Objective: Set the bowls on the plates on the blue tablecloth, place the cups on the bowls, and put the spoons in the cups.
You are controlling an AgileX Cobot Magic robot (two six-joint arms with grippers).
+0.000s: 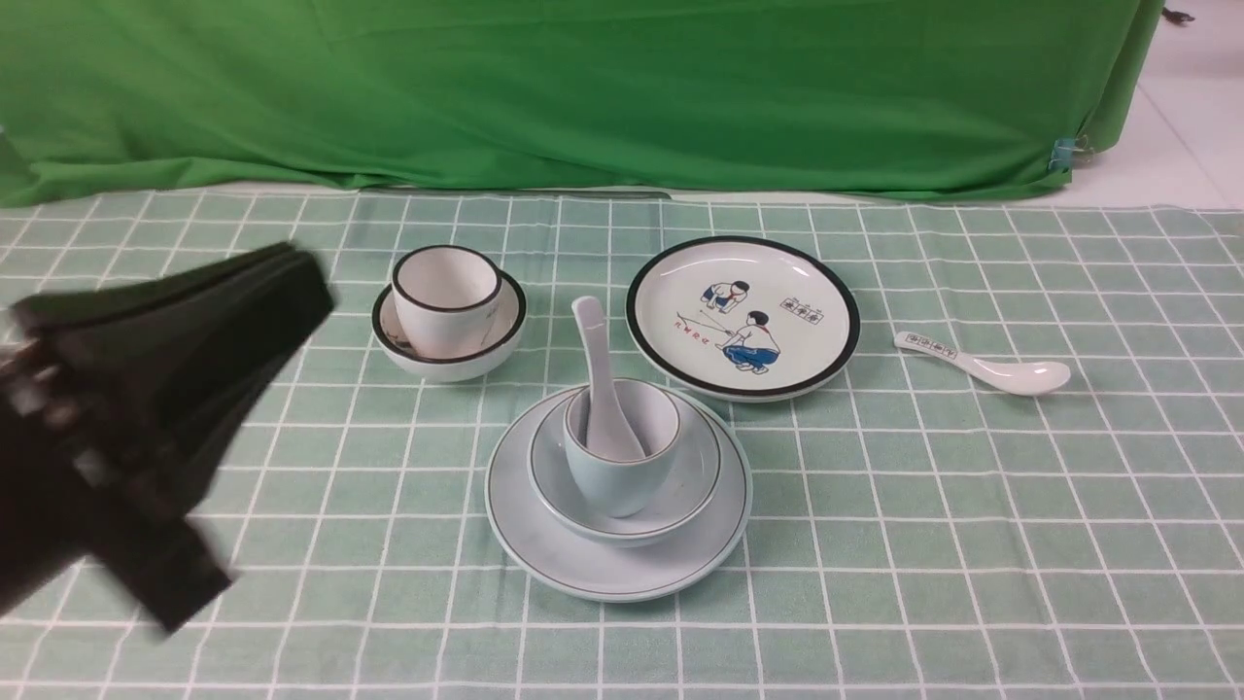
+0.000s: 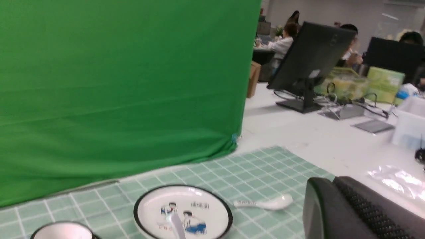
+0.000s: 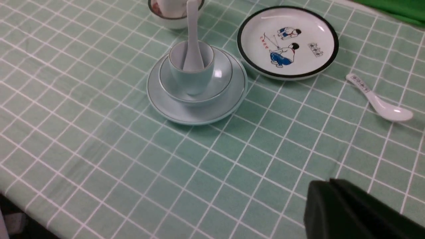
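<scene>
Your left gripper (image 2: 335, 186) is pressed together, its fingertips empty; open it wide, then grip the white bowl (image 1: 449, 369) by its rim, keeping the 1 white cup (image 1: 447, 292) inside level on the way to the cartoon plate (image 1: 743, 316). The front view cuts off the right gripper (image 3: 327, 186), also closed.

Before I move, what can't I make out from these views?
- Right arm: outside the front view.
- White cup: its underside is hidden in the front view by its own body; cut off by the left wrist view's edge.
- Pale blue cup: its base hides the bowl's centre.
- Screens: left wrist view, turned away and blurred.
</scene>
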